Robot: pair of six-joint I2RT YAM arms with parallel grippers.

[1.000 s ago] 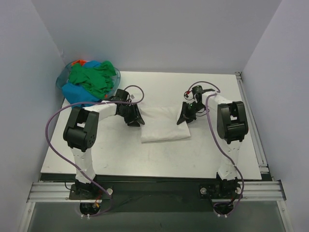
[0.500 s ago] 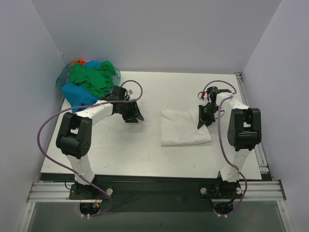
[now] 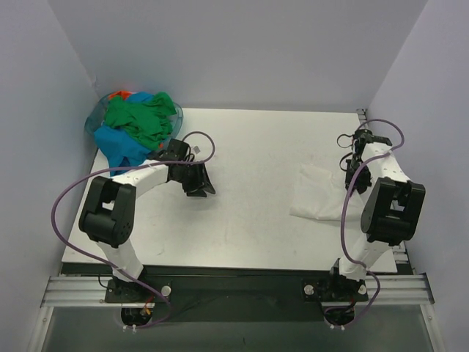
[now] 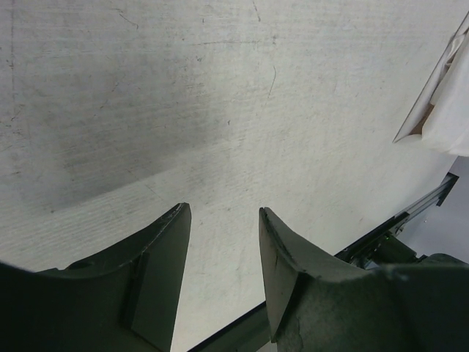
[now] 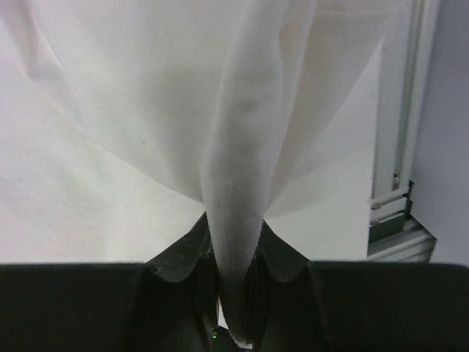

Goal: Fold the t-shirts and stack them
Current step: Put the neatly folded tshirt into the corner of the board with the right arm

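White folded t-shirt (image 3: pixel 316 199) is pinched by the right gripper (image 5: pixel 233 246), the left gripper (image 4: pixel 223 220) stands parted and empty; next it probably needs releasing flat.

I see white t-shirt (image 3: pixel 316 200) at bench (image 3: pixel 249 227) right side, right gripper (image 3: pixel 352 174) at its edge; coloured t-shirt pile (image 3: pixel 135 126) far-left corner, left gripper (image 3: pixel 199 183) near it.

A tub (image 3: pixel 91 123) of heaped shirts (image 3: pixel 135 121) sits at the far left corner of the bench (image 3: pixel 249 220). The folded shirt (image 3: pixel 316 198) lies by the right edge, its far right corner pinched in the right gripper (image 3: pixel 351 170). The left gripper (image 3: pixel 203 188) stands left of centre, just in front of the tub, well apart from the folded shirt.
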